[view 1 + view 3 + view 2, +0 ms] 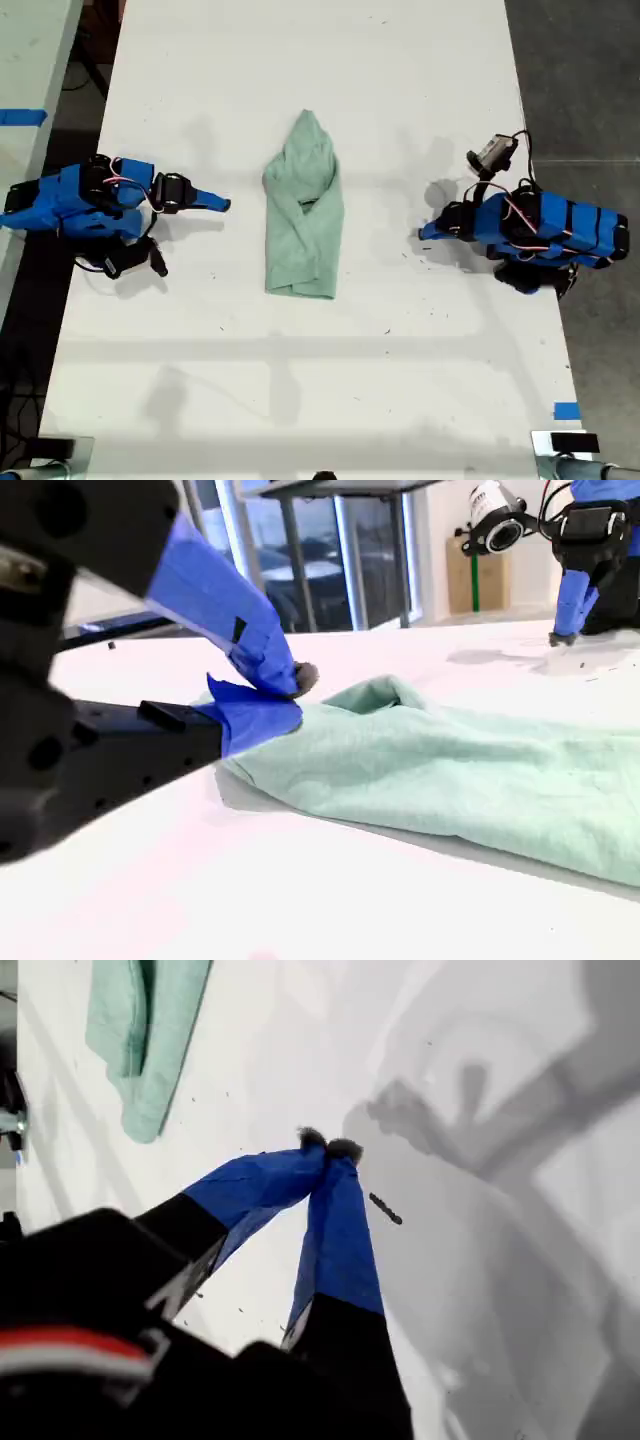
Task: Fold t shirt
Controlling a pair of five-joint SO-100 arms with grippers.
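The pale mint-green t shirt (303,210) lies folded lengthwise in a narrow strip at the middle of the white table (300,400), with its pointed end toward the far edge. My first gripper (425,233) is at the exterior view's right, shut and empty, tips down near the table (328,1145), well apart from the t shirt (140,1030). My second gripper (222,204) is at the exterior view's left, shut on nothing (290,685), a short way from the t shirt's (450,770) edge.
The first arm (590,560) shows across the table in the second wrist view. Blue tape (566,410) marks the table's near corner on the exterior view's right. Another taped table (20,116) stands on the exterior view's left, and dark floor (580,60) borders the right.
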